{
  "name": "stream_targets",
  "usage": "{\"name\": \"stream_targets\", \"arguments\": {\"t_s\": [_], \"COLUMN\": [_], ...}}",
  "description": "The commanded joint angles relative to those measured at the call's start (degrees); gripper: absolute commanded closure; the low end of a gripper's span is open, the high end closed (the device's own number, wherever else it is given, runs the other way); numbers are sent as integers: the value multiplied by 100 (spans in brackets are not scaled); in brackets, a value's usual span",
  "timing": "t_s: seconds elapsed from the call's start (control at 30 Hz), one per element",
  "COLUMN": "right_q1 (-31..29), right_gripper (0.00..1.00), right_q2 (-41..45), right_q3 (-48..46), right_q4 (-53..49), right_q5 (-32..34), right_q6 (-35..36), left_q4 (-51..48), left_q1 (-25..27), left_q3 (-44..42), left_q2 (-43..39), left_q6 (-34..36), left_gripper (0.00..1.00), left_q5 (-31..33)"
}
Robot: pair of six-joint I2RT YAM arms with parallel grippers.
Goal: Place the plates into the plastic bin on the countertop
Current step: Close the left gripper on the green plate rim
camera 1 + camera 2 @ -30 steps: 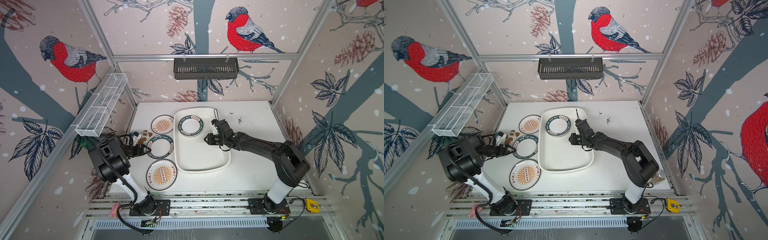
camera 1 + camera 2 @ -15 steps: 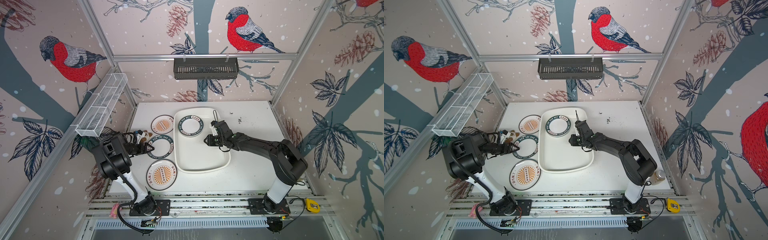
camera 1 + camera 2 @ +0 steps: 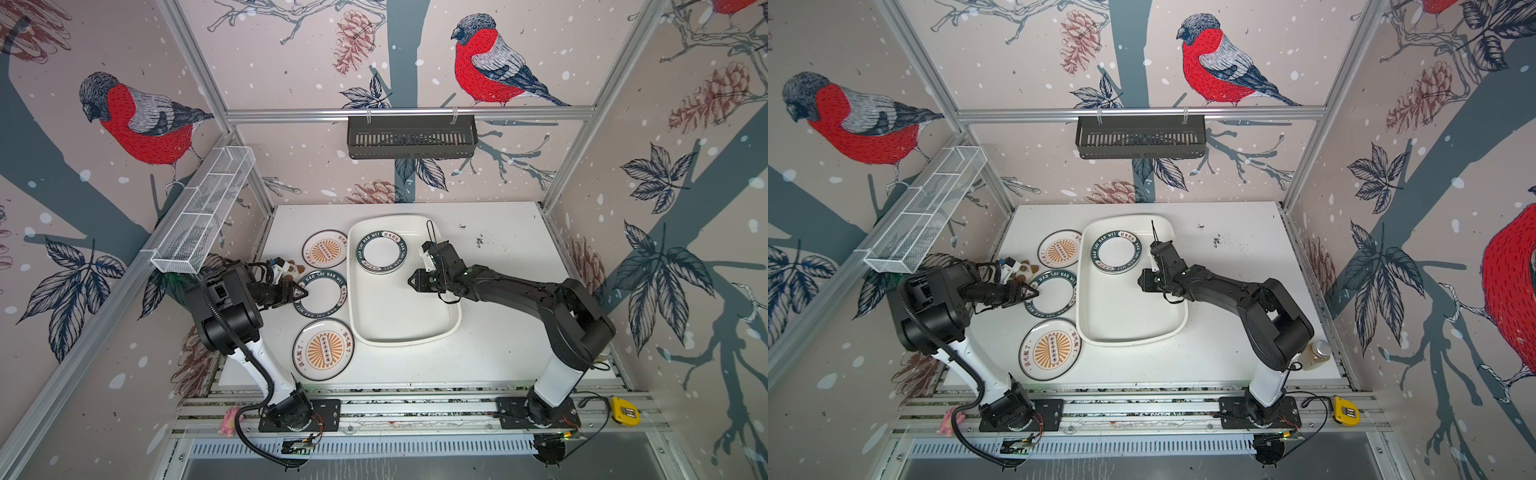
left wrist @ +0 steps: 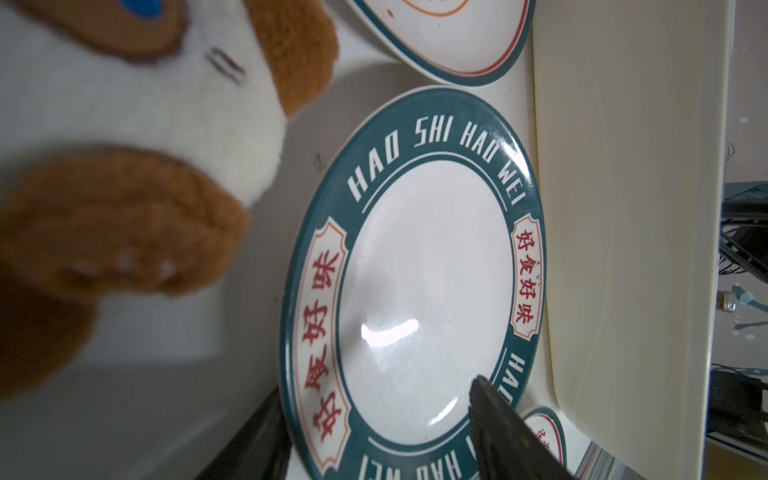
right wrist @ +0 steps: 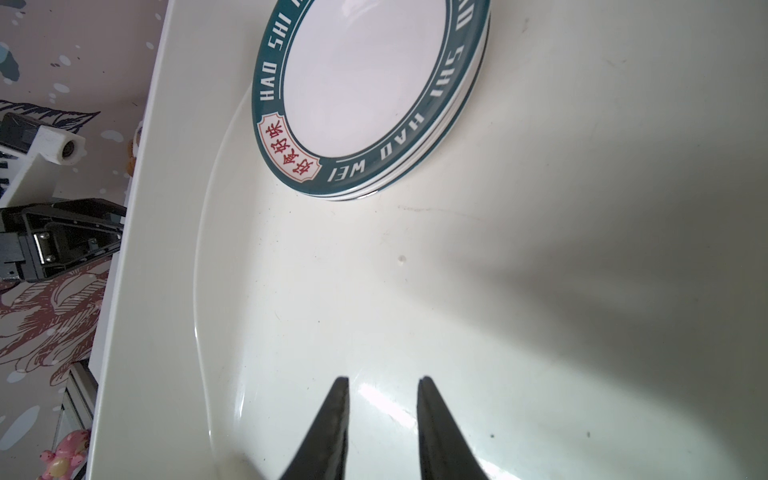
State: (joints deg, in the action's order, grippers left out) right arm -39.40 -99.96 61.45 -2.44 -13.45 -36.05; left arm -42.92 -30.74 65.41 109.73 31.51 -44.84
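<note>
A green-rimmed plate (image 3: 322, 296) (image 3: 1052, 300) (image 4: 415, 282) lies on the countertop (image 3: 498, 249), left of the plastic bin (image 3: 405, 341) (image 3: 1129, 341). My left gripper (image 3: 305, 293) (image 3: 1036, 293) (image 4: 376, 384) is open and straddles the plate's left rim, one finger outside it and one over the plate. A short stack of green-rimmed plates (image 3: 381, 252) (image 3: 1117, 252) (image 5: 370, 95) sits in the bin's far left corner. Two orange sunburst plates lie on the countertop, one far (image 3: 325, 248) and one near (image 3: 324, 350). My right gripper (image 3: 411, 279) (image 3: 1140, 284) (image 5: 382, 380) hovers over the bin floor, slightly open and empty.
A brown and white plush toy (image 3: 291, 268) (image 4: 124, 166) lies beside the left gripper. A black slotted rack (image 3: 411, 137) and a white wire basket (image 3: 203, 212) hang on the walls. A jar (image 3: 1316, 353) stands behind the right arm's base.
My left gripper has moved right onto the green-rimmed plate's left rim and its jaws have narrowed. The right arm has barely moved.
</note>
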Motion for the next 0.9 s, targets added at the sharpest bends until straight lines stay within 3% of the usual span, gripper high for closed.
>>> {"name": "stream_targets", "arguments": {"t_s": [0.0,0.47,0.87], "right_q1": [-7,9,11], "right_gripper": [70,70,70], "right_q2": [-19,-153,-269], "right_q3": [50,117,143], "right_q4": [158,165,248], "right_q5": [-17,-69,-149], "right_q6": [-43,-42,-111], "left_q4": [2,-61,-17], "left_q1": [74,147,178], "left_q3": [51,-41,-6], "left_q2": [69,13,177], "left_q6": [-84,46,-39], "left_gripper": [34,52,59], "left_q5": [71,-222,-531]}}
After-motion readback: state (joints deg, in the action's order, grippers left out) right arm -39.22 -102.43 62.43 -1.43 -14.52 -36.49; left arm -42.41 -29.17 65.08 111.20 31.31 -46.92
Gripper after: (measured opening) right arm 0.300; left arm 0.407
